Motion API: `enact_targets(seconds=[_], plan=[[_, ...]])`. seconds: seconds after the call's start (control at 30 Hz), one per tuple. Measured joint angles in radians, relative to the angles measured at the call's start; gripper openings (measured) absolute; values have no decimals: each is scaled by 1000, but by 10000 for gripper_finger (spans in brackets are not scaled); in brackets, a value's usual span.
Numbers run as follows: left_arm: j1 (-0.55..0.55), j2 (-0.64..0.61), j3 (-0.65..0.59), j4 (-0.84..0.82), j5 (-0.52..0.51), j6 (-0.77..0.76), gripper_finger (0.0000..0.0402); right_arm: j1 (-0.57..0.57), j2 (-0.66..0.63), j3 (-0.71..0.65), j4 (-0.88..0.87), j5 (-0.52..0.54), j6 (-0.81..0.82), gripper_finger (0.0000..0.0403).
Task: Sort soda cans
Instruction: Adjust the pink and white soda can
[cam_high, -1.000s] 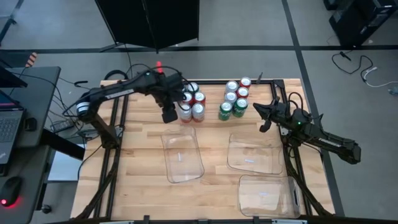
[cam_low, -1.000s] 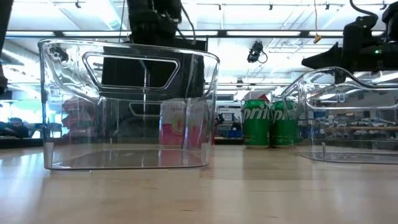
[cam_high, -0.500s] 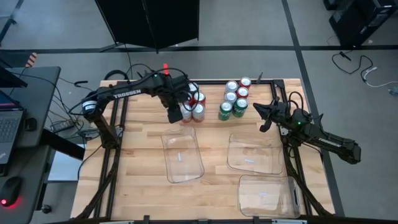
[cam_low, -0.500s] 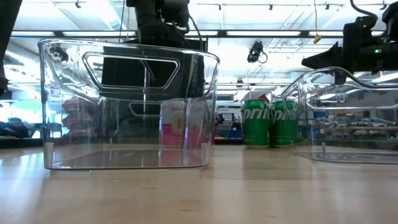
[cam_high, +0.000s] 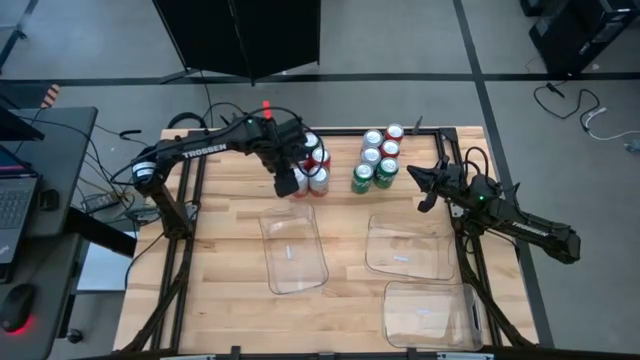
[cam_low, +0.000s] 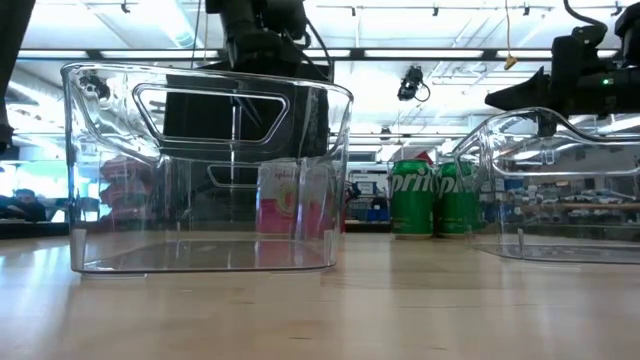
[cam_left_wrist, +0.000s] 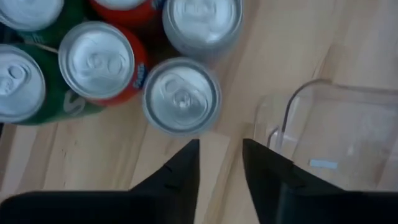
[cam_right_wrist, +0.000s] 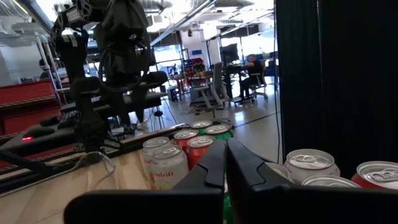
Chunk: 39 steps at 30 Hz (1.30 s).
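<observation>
Standing upright near the top centre of the high view, the soda cans form 2 clusters on the wooden table, each can a short cylinder with a silver pull-tab top and its long axis vertical. The left cluster mixes red, green and silver-grey cans; the right cluster shows green and red ones. In the left wrist view, a silver-grey can sits just ahead of the fingertips, with a red can touching it.

The left gripper hovers over the near edge of the left cluster, its fingers parted by a narrow gap and holding nothing. A clear tray lies just below it in the high view.

The right gripper waits at the right of the high view, its fingers pressed nearly together and empty.
</observation>
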Motion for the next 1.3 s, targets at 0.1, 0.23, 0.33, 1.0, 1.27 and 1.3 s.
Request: enact_targets(seconds=[0.1,0.23,0.33,1.0,1.27,1.3], plan=[[0,0,0,39,-4,-32,170,0,0,0,0,0,0,0],[0,10,0,51,-15,-71,214,0,0,0,0,0,0,1],[2,42,-1,49,-29,-99,242,0,0,0,0,0,1,1],[3,129,14,-39,-102,-66,294,1,0,0,12,-27,1,5],[7,127,65,-57,-151,-45,294,1,0,0,12,-28,1,5],[10,132,64,-57,-144,-44,294,1,0,0,12,-28,1,6]])
